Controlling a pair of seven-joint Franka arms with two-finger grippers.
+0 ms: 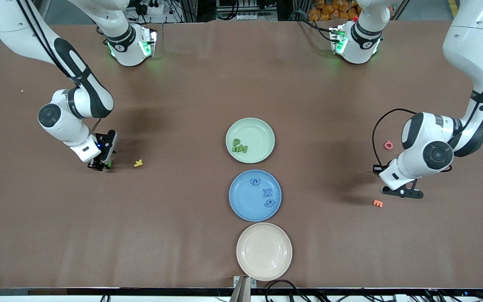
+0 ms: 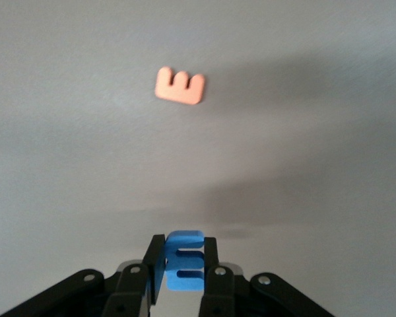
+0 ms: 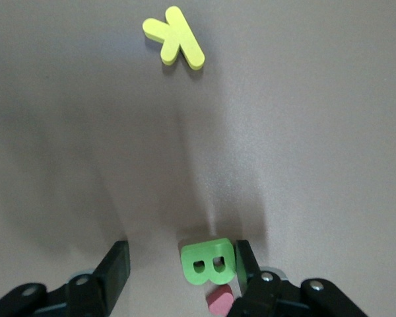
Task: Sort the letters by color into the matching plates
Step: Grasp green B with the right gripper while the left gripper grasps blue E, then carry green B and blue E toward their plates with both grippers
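Note:
The mint green plate [image 1: 260, 136] holds green letters [image 1: 239, 145]. The blue plate [image 1: 243, 199], nearer the front camera, holds three blue letters [image 1: 267, 192]. My right gripper [image 1: 101, 165] is down at the table toward the right arm's end. It is open [image 3: 179, 254] around a green letter B [image 3: 208, 263], which touches one finger. My left gripper [image 1: 401, 191] is low over the table toward the left arm's end. It is shut [image 2: 183, 243] on a blue letter E [image 2: 185, 264].
A cream-beige plate [image 1: 264, 251] lies nearest the front camera. A yellow K [image 1: 138, 163] lies beside the right gripper, and a pink piece [image 3: 219, 302] lies by the B. An orange E [image 1: 377, 203] and a red letter [image 1: 388, 145] lie near the left gripper.

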